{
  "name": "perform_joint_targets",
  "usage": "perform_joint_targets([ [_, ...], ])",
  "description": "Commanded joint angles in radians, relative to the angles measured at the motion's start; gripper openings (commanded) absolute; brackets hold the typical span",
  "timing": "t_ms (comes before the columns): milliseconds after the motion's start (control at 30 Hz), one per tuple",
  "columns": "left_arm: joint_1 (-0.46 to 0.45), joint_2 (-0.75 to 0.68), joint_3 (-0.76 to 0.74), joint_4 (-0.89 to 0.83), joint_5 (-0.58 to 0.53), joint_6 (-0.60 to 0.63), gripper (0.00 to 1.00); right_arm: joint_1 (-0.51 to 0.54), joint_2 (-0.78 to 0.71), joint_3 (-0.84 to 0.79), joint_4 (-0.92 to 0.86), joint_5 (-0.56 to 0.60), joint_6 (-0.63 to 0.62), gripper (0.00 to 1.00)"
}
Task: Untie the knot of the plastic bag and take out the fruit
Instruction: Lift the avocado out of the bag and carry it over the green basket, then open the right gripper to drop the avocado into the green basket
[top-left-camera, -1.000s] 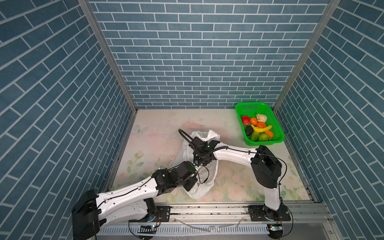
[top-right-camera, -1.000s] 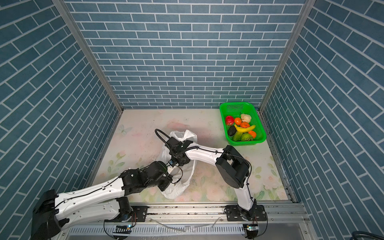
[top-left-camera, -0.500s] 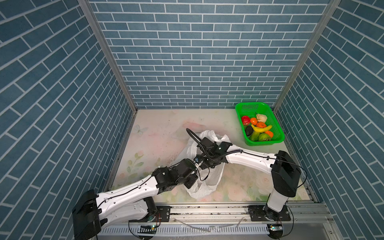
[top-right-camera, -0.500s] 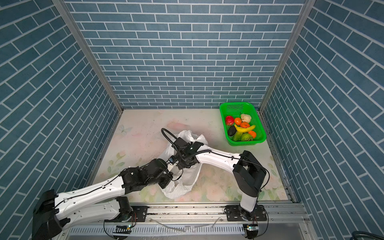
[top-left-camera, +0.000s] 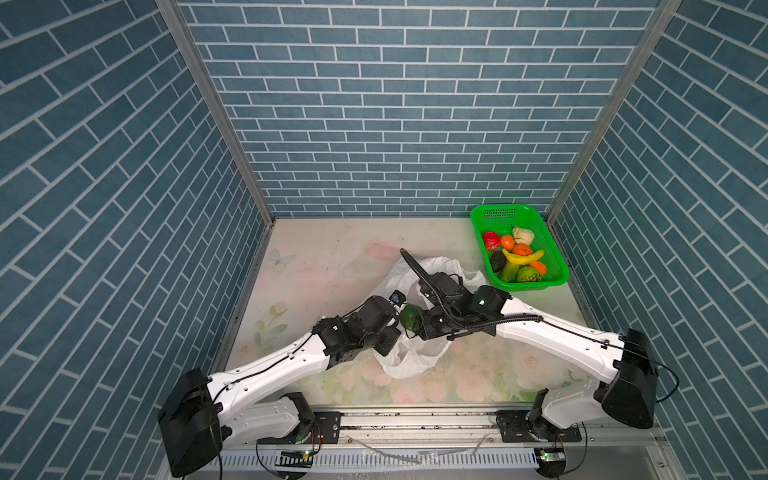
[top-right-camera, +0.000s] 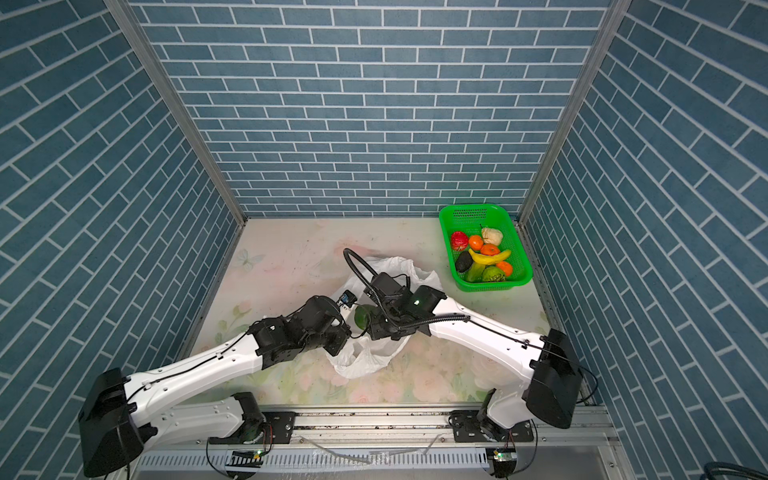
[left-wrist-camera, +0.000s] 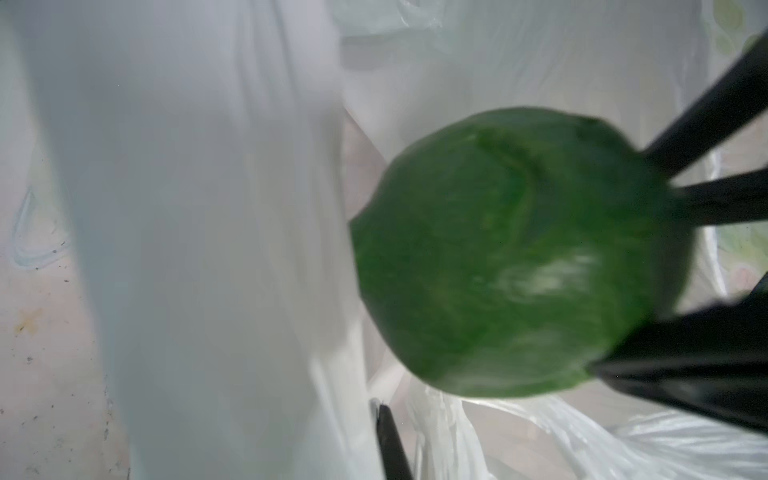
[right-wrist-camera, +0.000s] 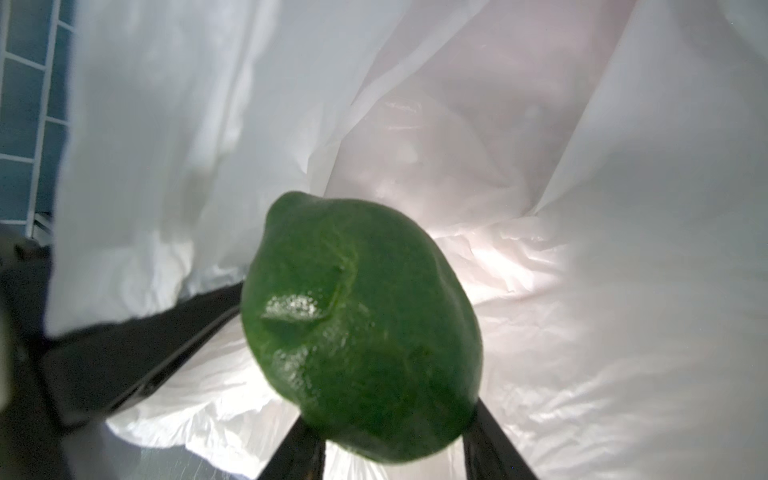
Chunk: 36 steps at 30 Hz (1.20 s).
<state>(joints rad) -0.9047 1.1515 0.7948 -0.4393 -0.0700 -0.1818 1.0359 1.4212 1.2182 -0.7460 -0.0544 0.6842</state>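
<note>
1. Centrally, the pale floral worktop (top-left-camera: 316, 266) is being spanned by both arms, which are meeting over its middle.
2. The plastic bag (top-left-camera: 409, 363) (top-right-camera: 361, 361), crumpled and translucent white, is being shown lying mid-worktop beneath the two grippers, with its mouth gaping.
3. The green basket (top-left-camera: 505, 214) is being shown in the far right corner, apart from the bag.
4. The fruit pile (top-left-camera: 521, 257) (red, orange, cream, dark and green pieces, plus a yellow banana) is being held inside the basket.
5. The left gripper (top-left-camera: 390, 337) is being held clenched on the bag's left edge, with the film drawn up.
6. The right gripper (right-wrist-camera: 390, 440) is being held clamped round the green fruit (right-wrist-camera: 357, 332), one finger on either side.
7. That lime-like green fruit (top-left-camera: 409, 316) (top-right-camera: 360, 316) is being held over the bag, between the two grippers, in both top views.
</note>
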Motion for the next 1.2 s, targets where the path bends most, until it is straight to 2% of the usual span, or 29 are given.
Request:
perform_joint_targets([
  [0,0.025,0.018,0.038,-0.026,-0.007,0.007,0.0,0.004,-0.054,0.047,-0.102,-0.007,0.031,0.32],
  [167,0.032,0.045,0.044,-0.022,-0.016,0.005,0.0,-0.03,-0.116,0.128,-0.216,0.036,0.004,0.32],
  [333,0.033,0.056,0.044,-0.024,-0.025,0.006,0.0,-0.144,-0.152,0.256,-0.324,0.05,-0.076,0.33],
  [500,0.036,0.059,0.049,-0.026,-0.039,0.008,0.0,-0.358,-0.18,0.312,-0.373,0.044,-0.179,0.34],
  [733,0.038,0.055,0.046,-0.026,-0.052,0.009,0.0,-0.729,-0.173,0.231,-0.284,-0.027,-0.308,0.34],
  [833,0.04,0.046,0.04,-0.02,-0.056,0.009,0.0,-0.842,-0.122,0.191,-0.184,-0.027,-0.354,0.34],
  [967,0.041,0.048,0.038,-0.012,-0.061,0.009,0.0,-0.946,0.017,0.181,-0.05,-0.01,-0.391,0.34],
  [1167,0.042,0.042,0.038,0.006,-0.077,0.01,0.0,-1.021,0.255,0.262,0.079,0.007,-0.416,0.34],
])
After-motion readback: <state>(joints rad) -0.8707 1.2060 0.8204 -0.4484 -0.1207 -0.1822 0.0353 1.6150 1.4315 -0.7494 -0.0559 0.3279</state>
